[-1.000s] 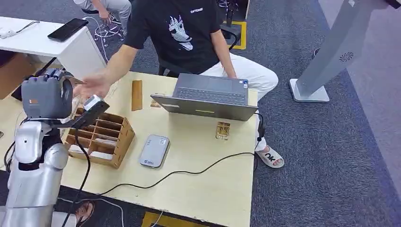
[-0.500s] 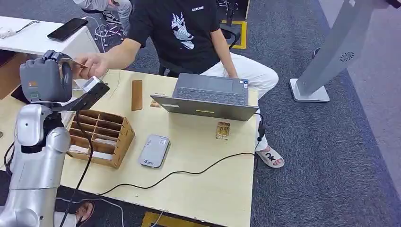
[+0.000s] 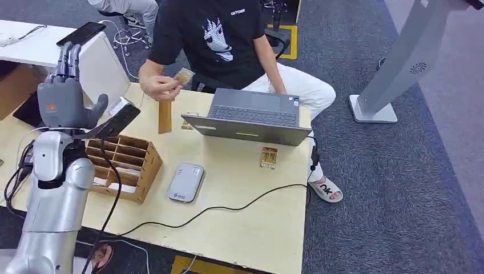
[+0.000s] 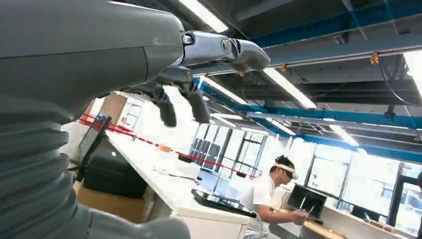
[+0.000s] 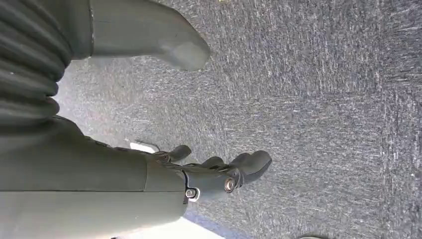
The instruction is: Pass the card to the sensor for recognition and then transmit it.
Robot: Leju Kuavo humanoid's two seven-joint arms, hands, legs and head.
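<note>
The left hand (image 3: 64, 97) is raised above the left side of the desk (image 3: 251, 211) with some fingers (image 3: 67, 57) straight and others still bent, grasping nothing. The card (image 3: 184, 75) is well beyond that hand and off to its right, pinched in the hand of a person (image 3: 157, 85) seated behind the desk. Just below the left hand sits one wooden organizer box (image 3: 122, 165) divided into compartments; pale flat pieces lie in some of them, too small to identify. To the right of the box lie one grey card reader (image 3: 186, 181), one open laptop (image 3: 251, 117) and one wooden strip (image 3: 165, 114). The right hand (image 5: 214, 172) hangs over grey carpet (image 5: 323, 99), fingers loosely apart and holding nothing.
</note>
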